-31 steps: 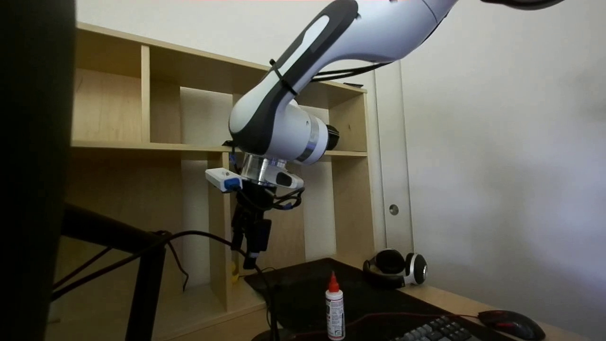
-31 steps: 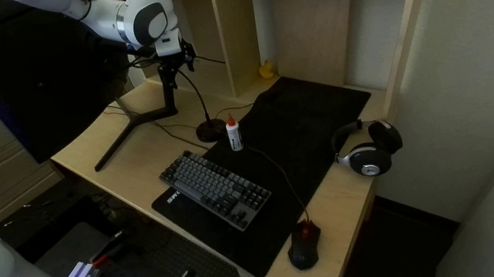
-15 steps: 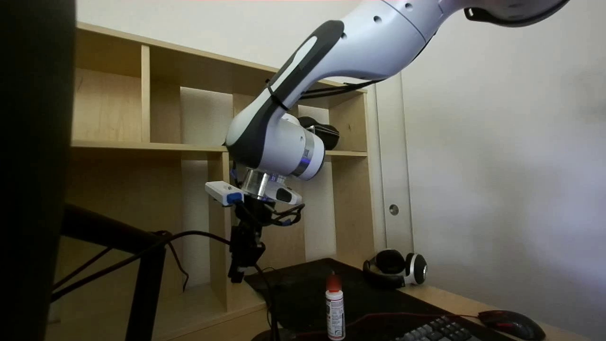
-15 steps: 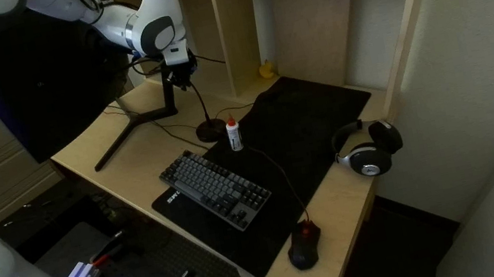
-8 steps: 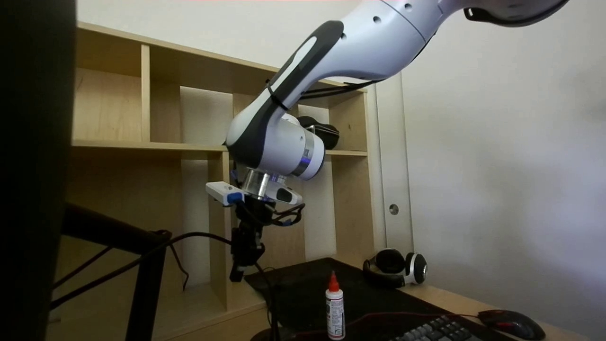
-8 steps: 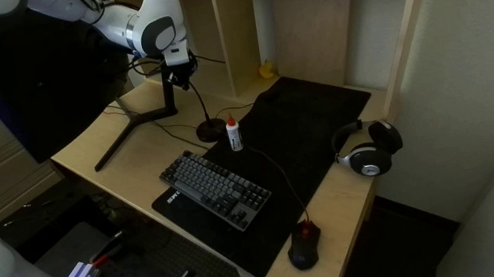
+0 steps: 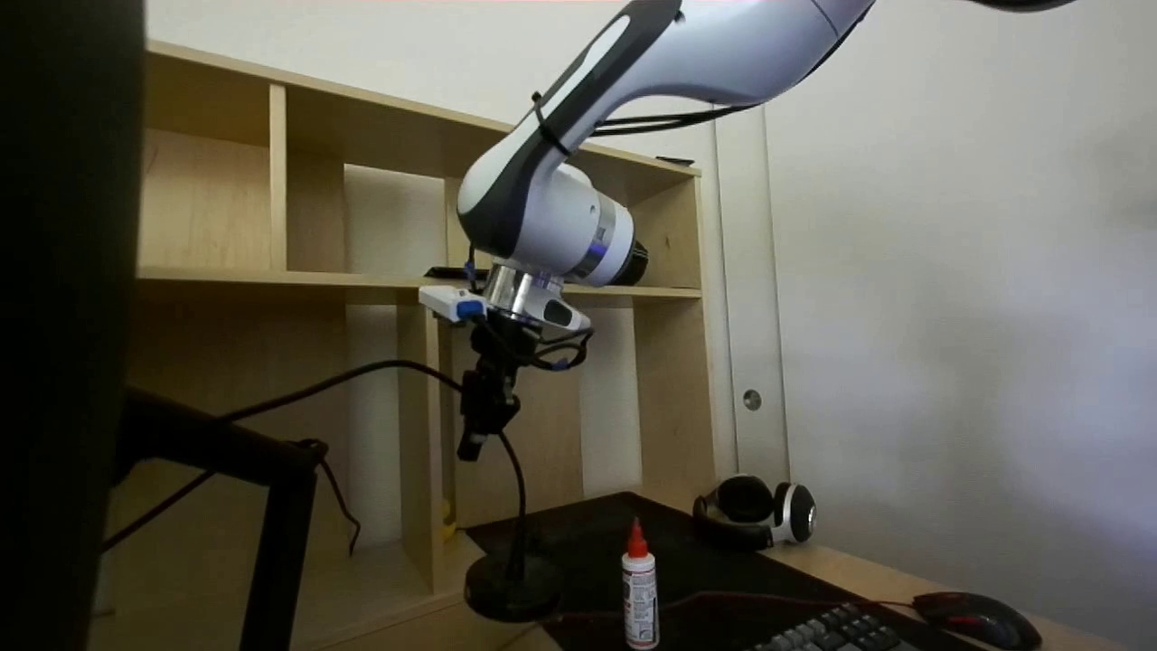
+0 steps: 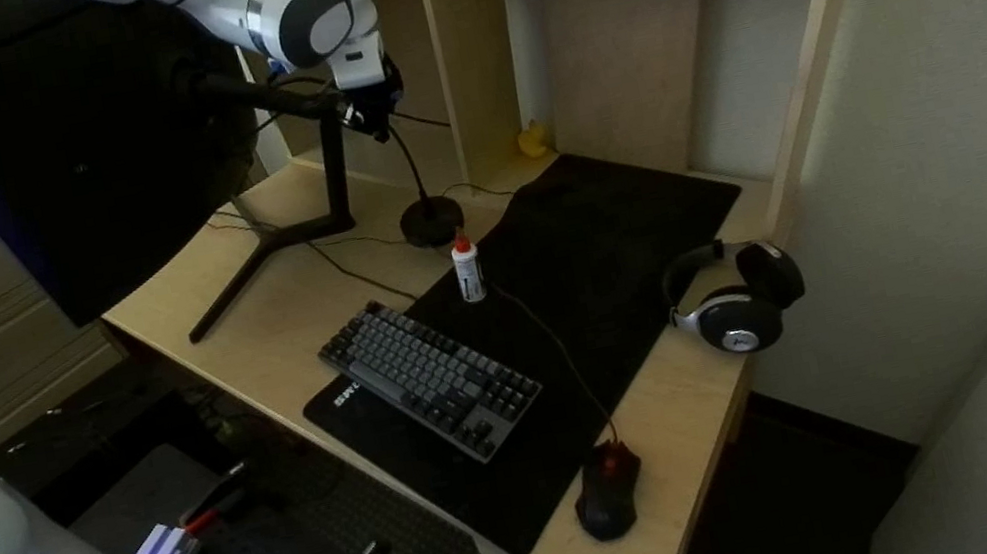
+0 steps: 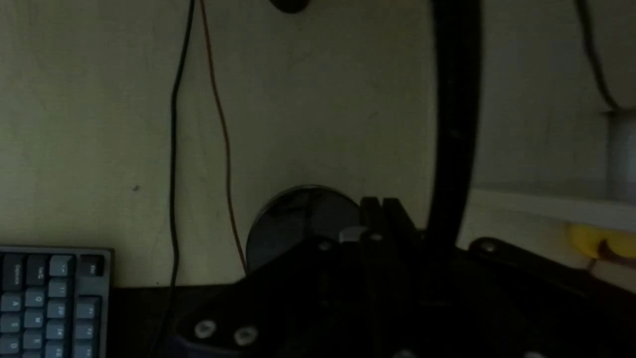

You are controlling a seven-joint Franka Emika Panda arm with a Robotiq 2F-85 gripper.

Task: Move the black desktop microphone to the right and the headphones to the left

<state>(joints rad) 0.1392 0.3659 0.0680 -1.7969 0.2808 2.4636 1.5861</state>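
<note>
Hand (image 9: 380,205) is closed on the gooseneck (image 9: 453,124) of the black desktop microphone (image 7: 512,589); exact pinch spot is lost in the dark. In an exterior view, going by the base (image 8: 431,224): bottle (image 8: 470,273) just beside it at 5 o'clock, headphones (image 8: 737,305) well apart at 4. Can't confirm the base is fully off the bench (image 8: 287,313). Step looks like the carry right, headphones after. Thin stem, heavy-looking base, so likely to swing or twist in the pinch: slow level travel, no wrist roll. Operator should either lift enough to clear the bottle or leave via 3 o'clock over the mat (image 8: 623,203). In an exterior view the stem's free length runs from the hand at about 10 o'clock toward the monitor stand (image 7: 277,551); depth unclear, snag risk, so ease away from that first. Set down short of the headphones, base flat before release.
</note>
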